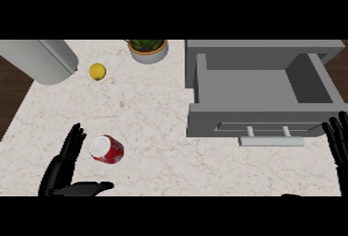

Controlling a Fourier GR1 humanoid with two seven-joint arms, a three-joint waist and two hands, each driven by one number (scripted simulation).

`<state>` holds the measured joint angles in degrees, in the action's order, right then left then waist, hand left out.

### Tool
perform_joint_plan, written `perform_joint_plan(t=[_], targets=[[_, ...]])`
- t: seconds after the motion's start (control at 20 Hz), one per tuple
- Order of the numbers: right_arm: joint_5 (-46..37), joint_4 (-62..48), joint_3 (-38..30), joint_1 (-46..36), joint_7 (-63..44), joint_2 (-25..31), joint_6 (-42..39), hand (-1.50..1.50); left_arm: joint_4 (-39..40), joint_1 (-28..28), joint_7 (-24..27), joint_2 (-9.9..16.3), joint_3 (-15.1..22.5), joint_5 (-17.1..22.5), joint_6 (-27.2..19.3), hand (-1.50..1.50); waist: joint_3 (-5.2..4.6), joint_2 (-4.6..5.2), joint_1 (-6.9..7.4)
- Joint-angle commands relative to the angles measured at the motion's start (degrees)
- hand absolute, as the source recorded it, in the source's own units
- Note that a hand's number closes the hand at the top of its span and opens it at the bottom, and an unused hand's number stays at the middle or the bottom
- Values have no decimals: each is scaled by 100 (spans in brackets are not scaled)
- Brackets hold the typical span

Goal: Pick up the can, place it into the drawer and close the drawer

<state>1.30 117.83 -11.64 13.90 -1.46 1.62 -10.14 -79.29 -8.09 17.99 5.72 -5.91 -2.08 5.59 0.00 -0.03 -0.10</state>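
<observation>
A red can [107, 150] with a white end stands upright on the marble counter at the lower left. My left hand [65, 167] is open just to its left, fingers straight and pointing up, thumb stretched out below the can; nothing is held. The grey drawer [248, 87] stands pulled open at the right, its inside bare, with a white handle [271, 141] on its front face. My right hand [336, 140] shows at the right edge beside the drawer's front, fingers straight and upright.
A yellow lemon [98, 71] lies at the back left next to a large grey cylinder [42, 59]. A potted plant [147, 48] stands at the back middle. Dark floor shows beyond the counter's left edge.
</observation>
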Motion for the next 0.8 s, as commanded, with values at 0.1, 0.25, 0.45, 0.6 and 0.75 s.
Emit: perform_joint_plan(t=[0.1, 0.25, 0.45, 0.6, 0.75], targets=[[206, 266, -144, 40, -202, 23, -64, -150, 751, -105, 756, 82, -214, 14, 117, -150, -1, 0, -2], [47, -97, -112, -288, -230, 89, -34, -150, 1314, 555, 480, 175, -412, 220, 222, -150, -1, 4, -3], [78, 334, -156, 176, -116, -1, -198, -150, 1759, 683, 741, -55, -265, -61, -179, -150, -1, 1, -12], [91, 351, 9, -147, -544, 21, 38, -150, 1295, 545, 458, 174, -370, 239, 184, -150, 0, -1, 5], [9, 514, 8, 14, -496, -37, 25, -150, 2084, 994, 826, 187, -412, 118, 91, -150, -1, 1, -10]])
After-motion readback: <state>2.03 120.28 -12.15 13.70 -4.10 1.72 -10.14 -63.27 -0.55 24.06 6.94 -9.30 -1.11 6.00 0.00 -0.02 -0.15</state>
